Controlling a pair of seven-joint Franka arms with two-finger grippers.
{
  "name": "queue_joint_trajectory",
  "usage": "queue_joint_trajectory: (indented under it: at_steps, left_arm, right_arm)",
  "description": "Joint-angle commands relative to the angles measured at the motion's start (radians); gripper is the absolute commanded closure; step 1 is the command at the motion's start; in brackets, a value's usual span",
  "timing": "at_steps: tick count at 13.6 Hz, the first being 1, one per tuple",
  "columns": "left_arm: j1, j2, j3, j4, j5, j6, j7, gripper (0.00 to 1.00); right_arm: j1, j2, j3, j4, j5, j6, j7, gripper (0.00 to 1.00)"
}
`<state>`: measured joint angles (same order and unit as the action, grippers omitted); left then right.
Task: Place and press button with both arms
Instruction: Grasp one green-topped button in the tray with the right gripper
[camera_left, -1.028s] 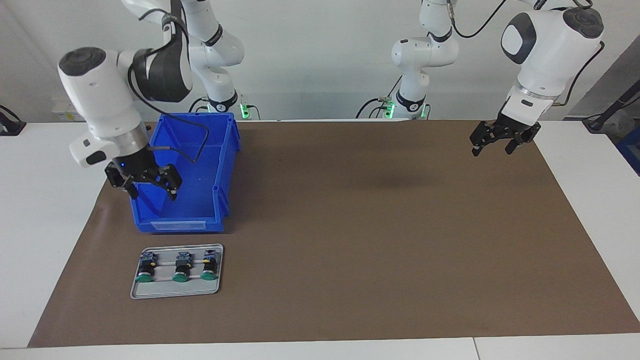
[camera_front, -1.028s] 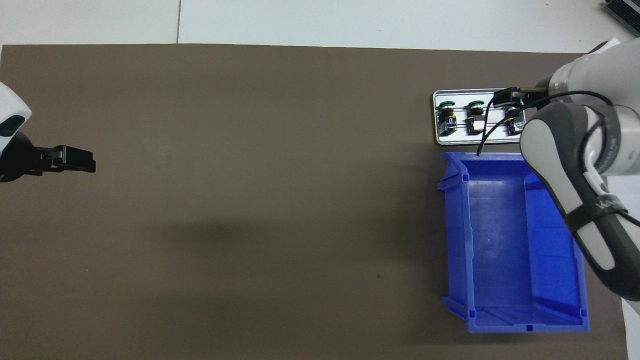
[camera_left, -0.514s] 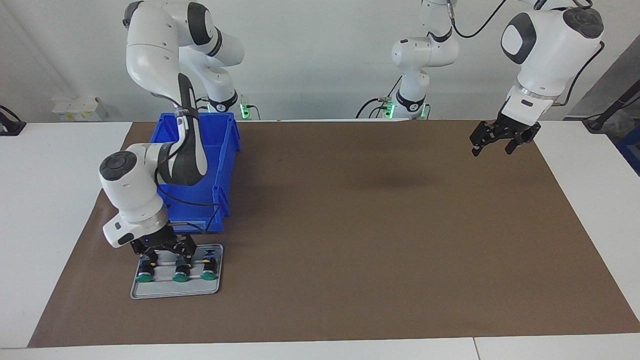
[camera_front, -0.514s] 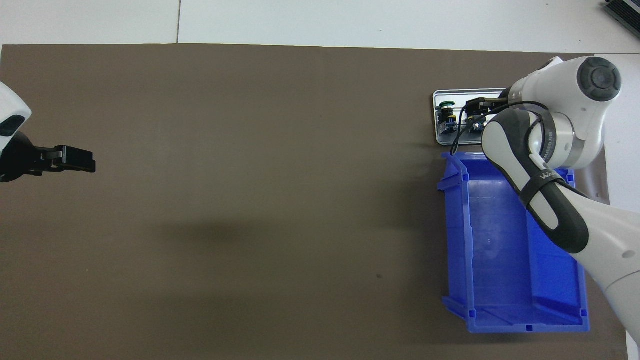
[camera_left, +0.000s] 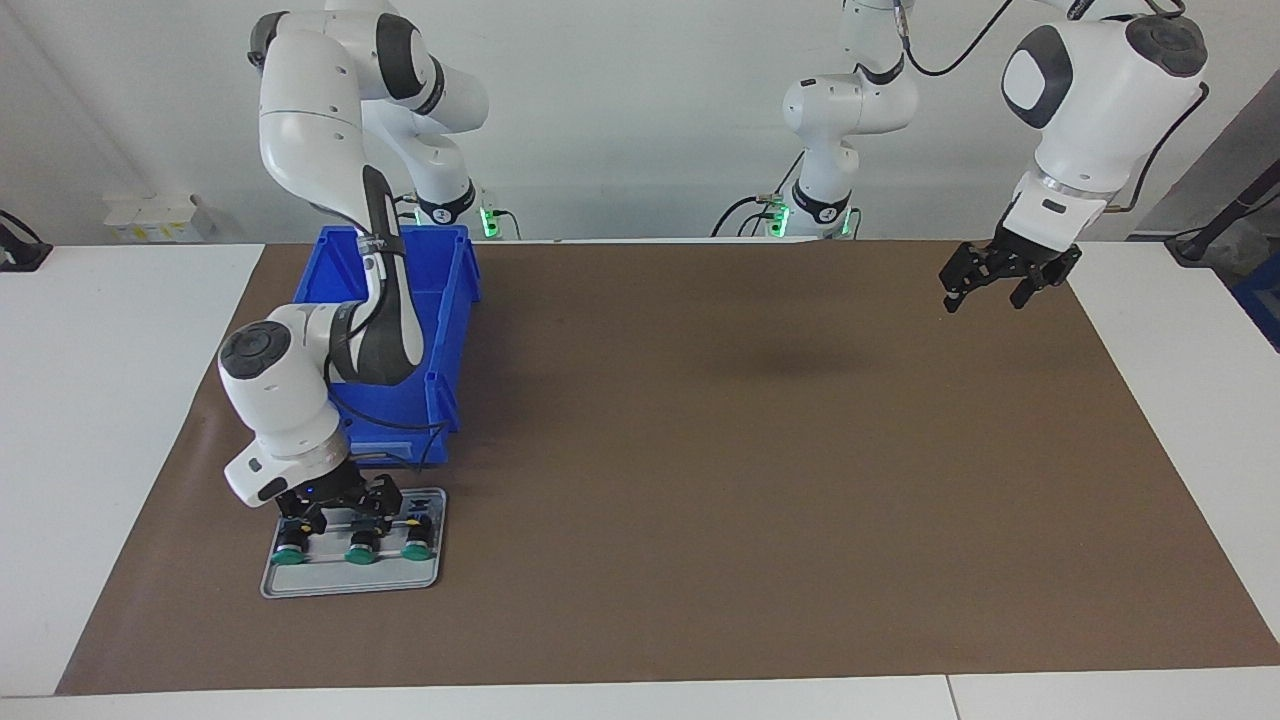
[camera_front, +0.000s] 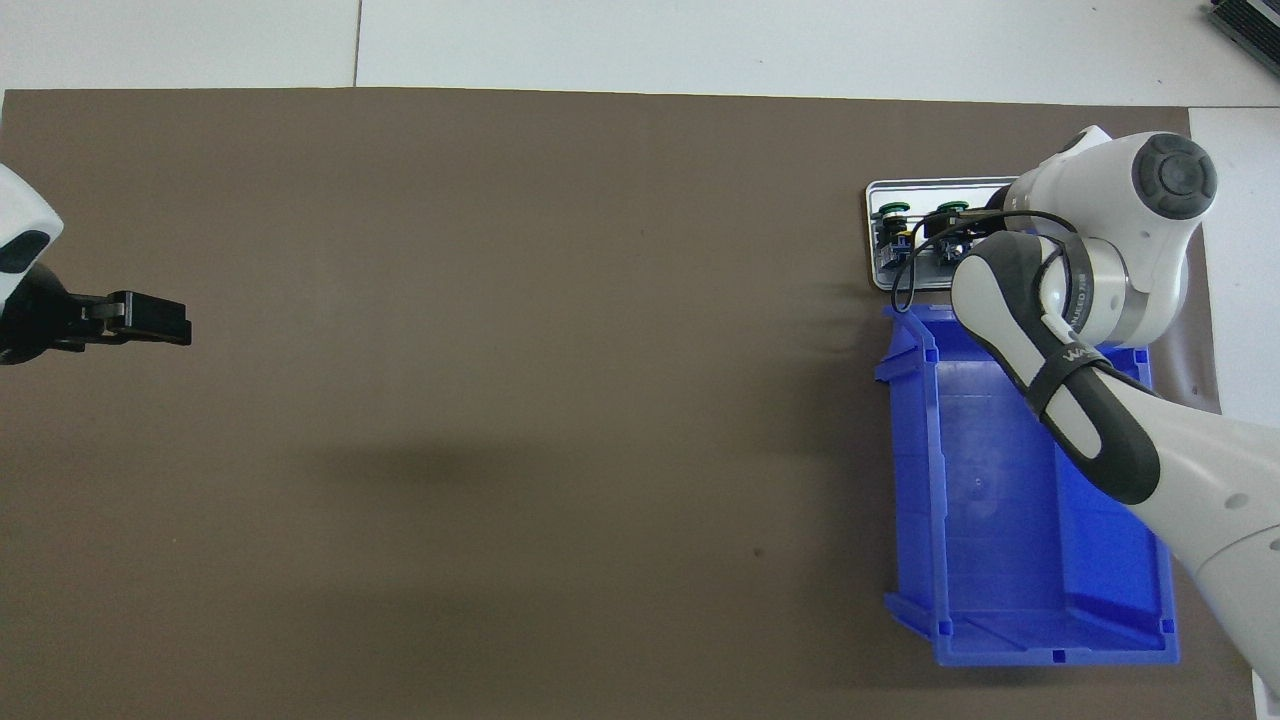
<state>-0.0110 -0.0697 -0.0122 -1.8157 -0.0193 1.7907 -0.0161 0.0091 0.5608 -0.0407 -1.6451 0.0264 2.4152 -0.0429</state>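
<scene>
Three green-capped buttons lie in a row on a small grey tray (camera_left: 350, 582): one at the outer end (camera_left: 288, 556), one in the middle (camera_left: 361, 551) and one toward the table's middle (camera_left: 418, 549). My right gripper (camera_left: 343, 512) is down on the tray, its fingers spread over the rear blocks of the outer and middle buttons; I cannot tell whether they touch one. In the overhead view two buttons (camera_front: 893, 211) (camera_front: 948, 210) show and the right wrist covers the rest. My left gripper (camera_left: 985, 297) (camera_front: 165, 320) waits open and empty above the mat at its arm's end.
An empty blue bin (camera_left: 455, 300) (camera_front: 910, 480) stands right beside the tray, nearer to the robots, with the right arm's forearm over it. A brown mat (camera_left: 700, 450) covers the table between the two arms.
The right arm lowered its gripper from above the tray onto the buttons, then shifted slightly along the row. The left arm has not moved.
</scene>
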Motion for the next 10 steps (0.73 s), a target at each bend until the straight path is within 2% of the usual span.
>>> queue_joint_trajectory:
  at_steps: [1,5,6,8,9,10]
  left_arm:
    - [0.005,-0.033,-0.003,-0.033,0.016,-0.002,0.01,0.0]
    - [0.005,-0.033,-0.003,-0.033,0.016,-0.002,0.008,0.0]
    - [0.005,-0.032,-0.003,-0.033,0.016,-0.002,0.01,0.0]
    - [0.005,-0.033,-0.003,-0.033,0.016,-0.002,0.01,0.0]
    - [0.005,-0.032,-0.003,-0.033,0.016,-0.002,0.01,0.0]
    - [0.005,-0.032,-0.003,-0.033,0.016,-0.002,0.01,0.0]
  right_arm:
    - [-0.006,0.008,0.008,-0.013,0.023,0.027,-0.037,0.12]
    - [-0.011,0.01,0.008,-0.012,0.024,0.036,-0.051,0.22]
    - [-0.011,0.01,0.008,-0.013,0.024,0.039,-0.052,0.28]
    - [-0.008,0.01,0.008,-0.024,0.024,0.041,-0.064,0.48]
    - [-0.008,0.01,0.008,-0.031,0.026,0.042,-0.064,0.64]
    - [-0.012,0.01,0.008,-0.032,0.026,0.042,-0.064,0.89]
